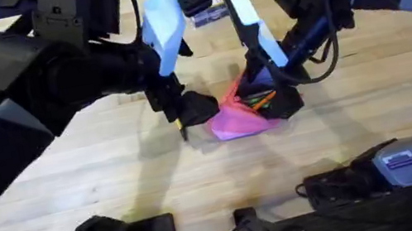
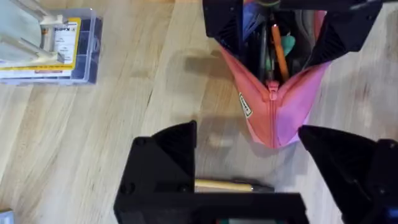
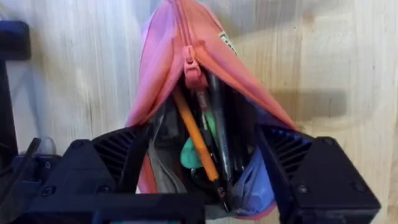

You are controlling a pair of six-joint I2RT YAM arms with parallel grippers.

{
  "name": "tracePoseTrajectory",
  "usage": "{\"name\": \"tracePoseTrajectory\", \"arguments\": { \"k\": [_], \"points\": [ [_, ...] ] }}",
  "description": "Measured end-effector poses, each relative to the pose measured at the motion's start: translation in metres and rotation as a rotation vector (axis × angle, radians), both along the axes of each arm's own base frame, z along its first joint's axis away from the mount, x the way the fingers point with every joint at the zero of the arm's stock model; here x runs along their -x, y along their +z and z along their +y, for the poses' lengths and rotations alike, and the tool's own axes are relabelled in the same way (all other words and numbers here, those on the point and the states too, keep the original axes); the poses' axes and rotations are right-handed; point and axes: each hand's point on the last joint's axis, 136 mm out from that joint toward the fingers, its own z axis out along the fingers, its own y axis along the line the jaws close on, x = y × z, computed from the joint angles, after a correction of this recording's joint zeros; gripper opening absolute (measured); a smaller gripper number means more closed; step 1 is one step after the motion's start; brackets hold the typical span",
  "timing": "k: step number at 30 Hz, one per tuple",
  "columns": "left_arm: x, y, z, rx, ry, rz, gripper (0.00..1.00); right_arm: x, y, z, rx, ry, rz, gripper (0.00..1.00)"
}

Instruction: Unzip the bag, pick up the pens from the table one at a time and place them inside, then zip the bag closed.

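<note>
Bag (image 1: 241,116): pink pouch, mid-counter (image 1: 118,189), partly unzipped; mouth spread wide, orange pen (image 3: 196,140) and green items inside. Right tool (image 3: 205,186): fingers set wide inside the mouth, propping it open. Left tool (image 2: 249,186): just beside the bag's closed end, fingers apart, a yellow pen (image 2: 224,185) lying on the table well below them. Step in hand, by judgement: loading pens. Next move calls for lowering the left tool to the yellow pen and gripping it.
</note>
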Motion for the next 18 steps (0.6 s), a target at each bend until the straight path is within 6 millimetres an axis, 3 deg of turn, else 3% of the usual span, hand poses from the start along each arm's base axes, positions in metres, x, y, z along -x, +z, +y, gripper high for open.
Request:
{"name": "tracePoseTrajectory", "arguments": {
  "k": [4, 8, 11, 12, 18],
  "points": [
    [0.0, 0.0, 0.0, -0.001, 0.0, 0.0, 0.994, 0.002, 0.004, -0.001, -0.001, 0.0, -0.004, 0.998],
    [0.0, 0.0, 0.0, 0.0, 0.0, -0.001, 0.993, 0.005, 0.021, -0.002, -0.01, -0.001, -0.059, 0.998],
    [-0.001, 0.0, 0.0, -0.003, 0.003, -0.002, 0.993, 0.01, 0.04, -0.004, -0.016, -0.001, -0.124, 0.998],
    [-0.003, -0.002, 0.003, -0.017, 0.017, -0.008, 0.993, 0.015, 0.063, -0.007, -0.03, -0.006, -0.21, 0.998],
    [-0.021, 0.0, 0.01, -0.024, 0.159, -0.006, 0.994, 0.03, 0.105, -0.015, -0.048, -0.078, -0.363, 0.998]
  ]
}}
